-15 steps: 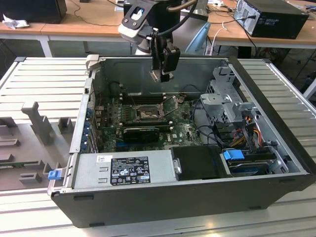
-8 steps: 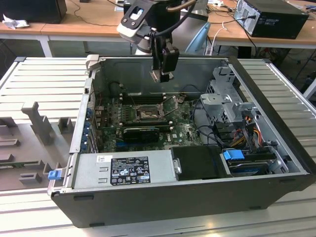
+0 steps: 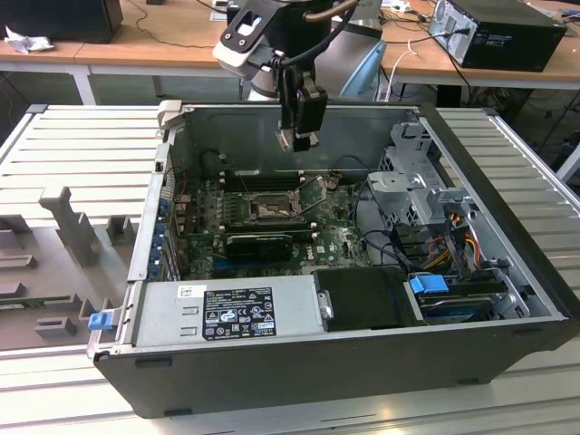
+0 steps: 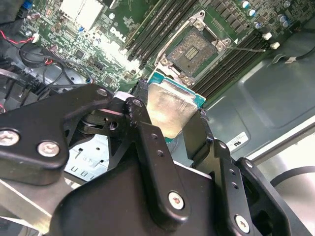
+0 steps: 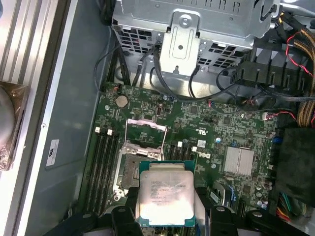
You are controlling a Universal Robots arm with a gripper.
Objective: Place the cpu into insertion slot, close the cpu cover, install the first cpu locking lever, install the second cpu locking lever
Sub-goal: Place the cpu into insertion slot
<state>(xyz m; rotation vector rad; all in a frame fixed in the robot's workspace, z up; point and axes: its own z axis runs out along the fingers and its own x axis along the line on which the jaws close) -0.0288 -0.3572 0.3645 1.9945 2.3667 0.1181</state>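
This is a robotics lab or workshop. An open computer case lies on a slatted aluminium bench. Above the case hangs a robot gripper clamping the cpu, and a grey moulded fixture tray sits beside it. Behind the case stand wooden desks with cables and another black computer.

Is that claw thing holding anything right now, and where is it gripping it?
Yes. The gripper holds the cpu, pinched by two opposite side edges between its fingers, silver face showing, not yet in the insertion slot.
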